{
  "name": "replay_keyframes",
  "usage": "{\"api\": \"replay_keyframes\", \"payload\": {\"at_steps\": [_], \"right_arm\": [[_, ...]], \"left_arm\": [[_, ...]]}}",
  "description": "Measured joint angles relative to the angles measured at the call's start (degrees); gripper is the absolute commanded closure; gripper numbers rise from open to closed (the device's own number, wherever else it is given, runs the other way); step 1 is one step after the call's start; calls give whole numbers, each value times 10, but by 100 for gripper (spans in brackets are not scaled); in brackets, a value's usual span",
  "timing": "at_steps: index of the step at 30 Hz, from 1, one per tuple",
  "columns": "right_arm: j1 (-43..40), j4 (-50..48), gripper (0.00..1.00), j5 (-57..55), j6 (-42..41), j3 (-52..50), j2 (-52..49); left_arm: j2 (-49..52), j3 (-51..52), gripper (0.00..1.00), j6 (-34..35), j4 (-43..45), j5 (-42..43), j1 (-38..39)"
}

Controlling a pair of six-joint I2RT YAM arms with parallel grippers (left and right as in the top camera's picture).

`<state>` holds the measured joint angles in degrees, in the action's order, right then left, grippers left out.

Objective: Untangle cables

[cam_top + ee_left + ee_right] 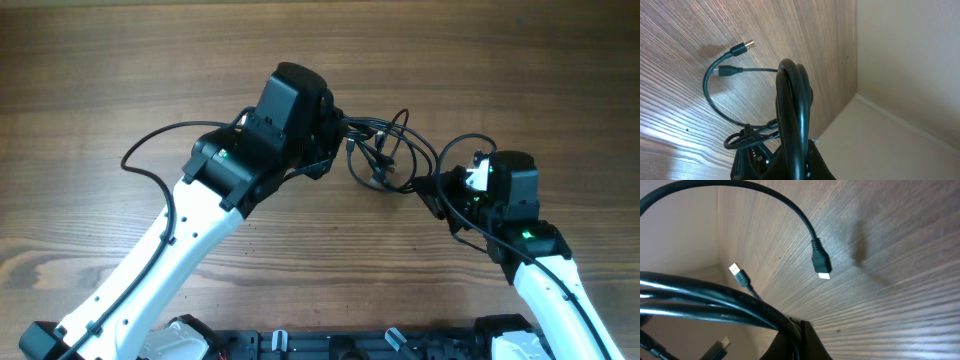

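Note:
The cables (385, 150) hang as a black tangle of loops between my two grippers, above the wooden table. My left gripper (343, 128) is shut on the tangle's left end. In the left wrist view thick cable strands (790, 100) arch over the jaws, and a silvery plug (743, 47) and a black plug (727, 71) dangle beyond. My right gripper (432, 192) is shut on the right end. In the right wrist view several strands (715, 300) run into the closed jaws, with a loose plug (821, 266) and a smaller plug (738, 273) hanging free.
A thicker black wire (150, 150) of the left arm loops out over the table (100, 80) at the left. The arms' bases (350, 345) line the front edge. A pale wall (910, 75) shows beyond the table's edge in the left wrist view.

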<state>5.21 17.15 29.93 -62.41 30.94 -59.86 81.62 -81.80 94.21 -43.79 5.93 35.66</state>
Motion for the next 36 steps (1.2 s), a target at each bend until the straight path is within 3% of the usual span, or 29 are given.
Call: {"api": "replay_keyframes", "payload": {"at_steps": [12,21,23,27,36], "right_arm": [[3,32,92,-147,170,2,0],[6,54,85,-256,223,6,0],[7,54,76,-267,237,6,0],[5,61,29,-305,248,6,0],[3,64,0,-310,250,6,0]], "left_arm": [[0,0,96,0,-2,18,0],[0,1,96,-2,-3,25,0],[0,1,96,-3,-3,25,0],[0,1,96,-20,-3,12,-1],[0,1,96,-44,-3,-8,-5]]}}
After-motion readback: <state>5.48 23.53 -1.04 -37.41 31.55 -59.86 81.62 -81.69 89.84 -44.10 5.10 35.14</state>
